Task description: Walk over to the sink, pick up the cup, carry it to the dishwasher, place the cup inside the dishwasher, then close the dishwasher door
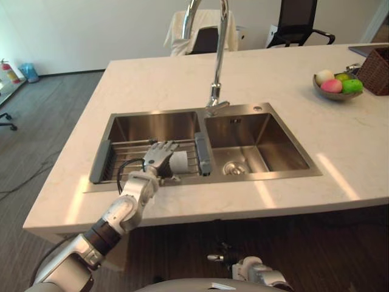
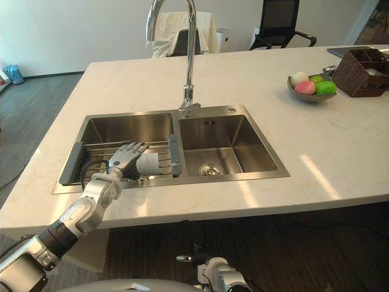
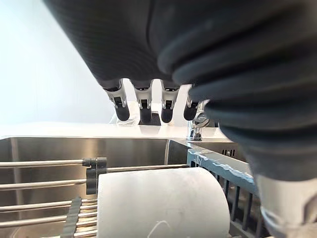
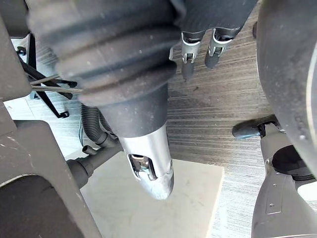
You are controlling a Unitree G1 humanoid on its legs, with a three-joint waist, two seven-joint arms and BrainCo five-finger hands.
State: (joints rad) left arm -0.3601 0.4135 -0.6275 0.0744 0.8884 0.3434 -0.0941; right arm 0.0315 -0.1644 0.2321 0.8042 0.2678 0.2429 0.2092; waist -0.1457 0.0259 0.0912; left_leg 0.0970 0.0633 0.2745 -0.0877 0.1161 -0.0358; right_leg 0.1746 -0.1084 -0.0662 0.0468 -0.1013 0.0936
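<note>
Pale stone island counter (image 1: 182, 79), with light patches (image 1: 336, 175) near its front edge. Beyond its far edge: white wall (image 1: 91, 30), black office chair (image 1: 298, 21), second chair draped in pale cloth (image 1: 203, 27). Grey plank floor (image 1: 55, 109) left of the counter.

A fruit bowl (image 1: 334, 96) sits beside a wicker basket (image 1: 374, 73) (dark brown) on the countertop (image 1: 152, 79)

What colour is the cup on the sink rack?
Plain white. The cup shows best in the left wrist view, lying on the rack.
</note>
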